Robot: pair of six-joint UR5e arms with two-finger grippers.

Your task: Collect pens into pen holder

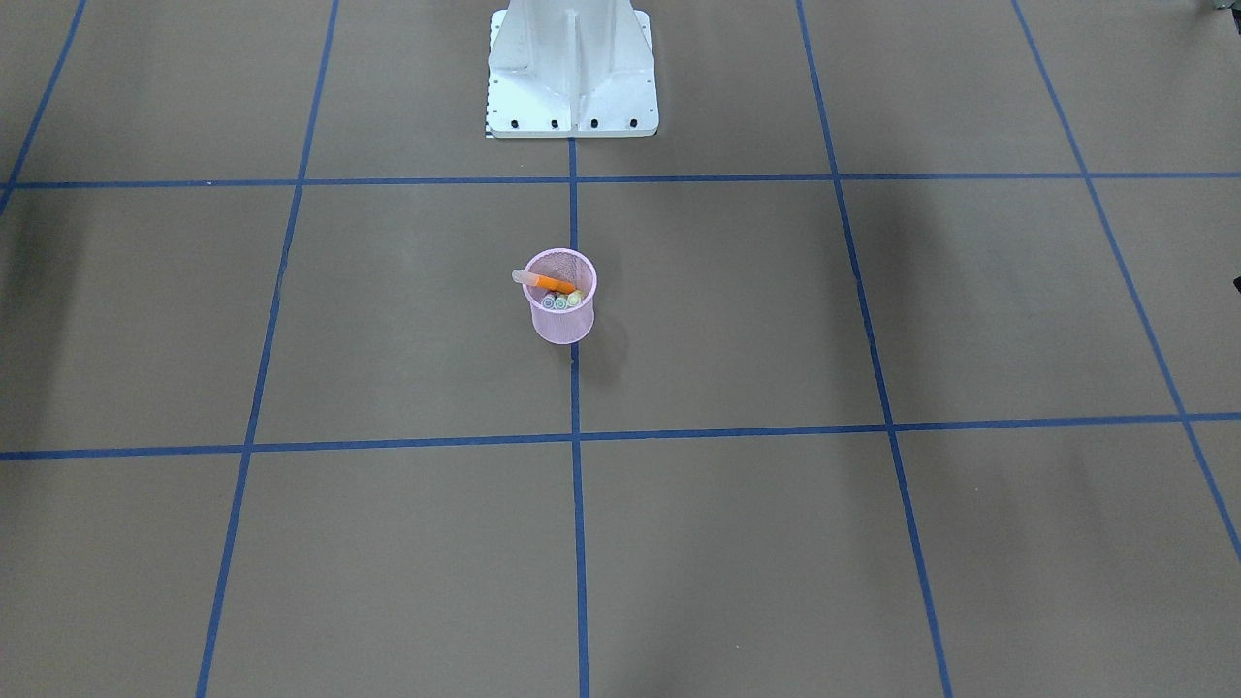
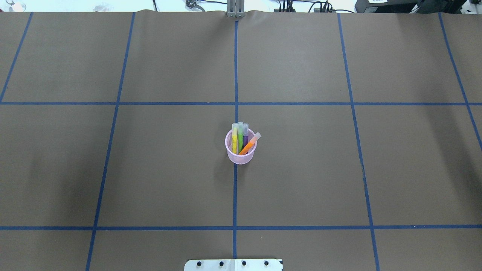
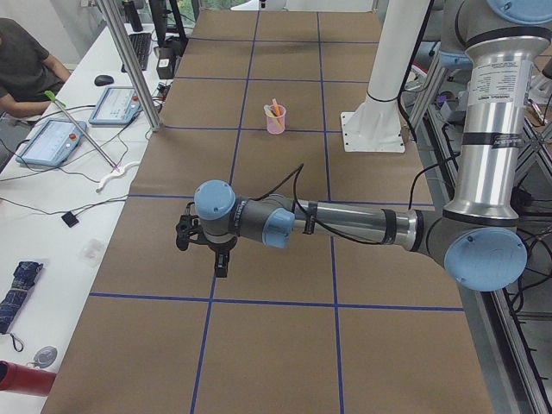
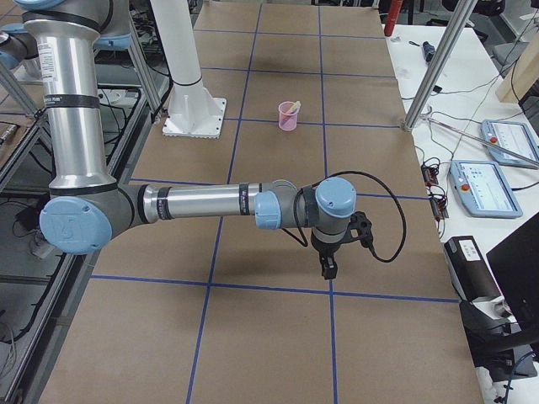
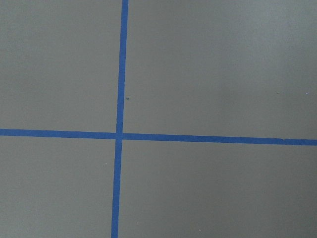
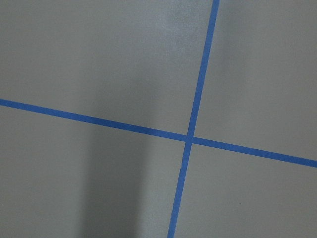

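Observation:
The pink mesh pen holder (image 2: pixel 241 155) stands upright at the table's middle on a blue tape line. Inside it stand a green pen (image 2: pixel 240 136), a purple pen (image 2: pixel 245 136) and a yellow pen (image 2: pixel 234 140). The orange pen (image 2: pixel 250 144) leans across the rim, cap end sticking out. The holder also shows in the front view (image 1: pixel 560 318). My left gripper (image 3: pixel 222 263) shows only in the left side view and my right gripper (image 4: pixel 328 268) only in the right side view. Both hang far from the holder, and I cannot tell if they are open or shut.
The white robot base (image 1: pixel 572 73) stands at the table's robot-side edge. Brown paper with a blue tape grid (image 5: pixel 119 135) covers the table. An operator (image 3: pixel 21 69) sits at a side bench with tablets (image 3: pixel 52 142). A metal post (image 4: pixel 431 71) stands at the far edge.

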